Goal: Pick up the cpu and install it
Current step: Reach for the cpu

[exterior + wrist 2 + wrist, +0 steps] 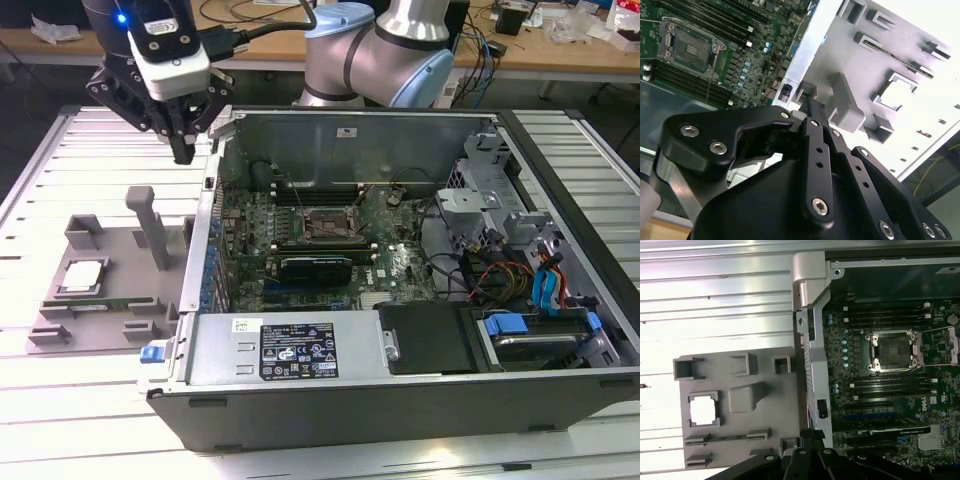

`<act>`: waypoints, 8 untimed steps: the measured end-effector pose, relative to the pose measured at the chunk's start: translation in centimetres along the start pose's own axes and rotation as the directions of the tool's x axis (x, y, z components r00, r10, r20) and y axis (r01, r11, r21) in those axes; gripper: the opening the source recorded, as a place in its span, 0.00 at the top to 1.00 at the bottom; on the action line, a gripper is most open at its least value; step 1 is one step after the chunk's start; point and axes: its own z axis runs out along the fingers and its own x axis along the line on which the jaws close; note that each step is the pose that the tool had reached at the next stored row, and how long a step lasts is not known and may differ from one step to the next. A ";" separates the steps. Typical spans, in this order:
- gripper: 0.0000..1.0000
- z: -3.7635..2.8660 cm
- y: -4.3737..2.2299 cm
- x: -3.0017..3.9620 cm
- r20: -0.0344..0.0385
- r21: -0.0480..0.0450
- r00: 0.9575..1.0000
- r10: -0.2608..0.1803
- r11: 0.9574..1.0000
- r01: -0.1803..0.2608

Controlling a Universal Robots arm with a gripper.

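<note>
A robotics lab or electronics workshop. A silver-and-blue robot arm (375, 50) stands behind a worktable (30, 200) of ribbed aluminium slats. A camera unit (170, 45) with a lit blue lamp rides on the arm's wrist. On the table lies an open desktop computer case (400, 370), its green motherboard (400, 265) and bundled wiring exposed, with a grey moulded parts fixture (115, 250) beside it. Along the back run wooden benches (560, 55) strewn with cables, plugs and crumpled paper.

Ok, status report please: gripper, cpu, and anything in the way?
Black gripper shut, empty, up beside open metal computer case. Flat silvery square cpu lies in grey plastic tray, untouched. Black socket frame empty, nothing over it.
</note>
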 end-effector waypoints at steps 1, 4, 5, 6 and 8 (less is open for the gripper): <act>0.89 -0.01 -0.03 0.34 0.000 0.000 1.000 0.000 1.000 0.000; 0.89 -0.03 -0.07 0.91 0.000 0.000 1.000 0.000 1.000 0.000; 0.89 -0.03 -0.08 1.02 0.000 0.000 1.000 0.000 1.000 0.000; 0.89 -0.03 -0.09 1.18 0.000 0.000 1.000 0.000 1.000 0.000; 0.89 -0.04 -0.12 1.56 0.000 0.000 1.000 0.000 1.000 0.000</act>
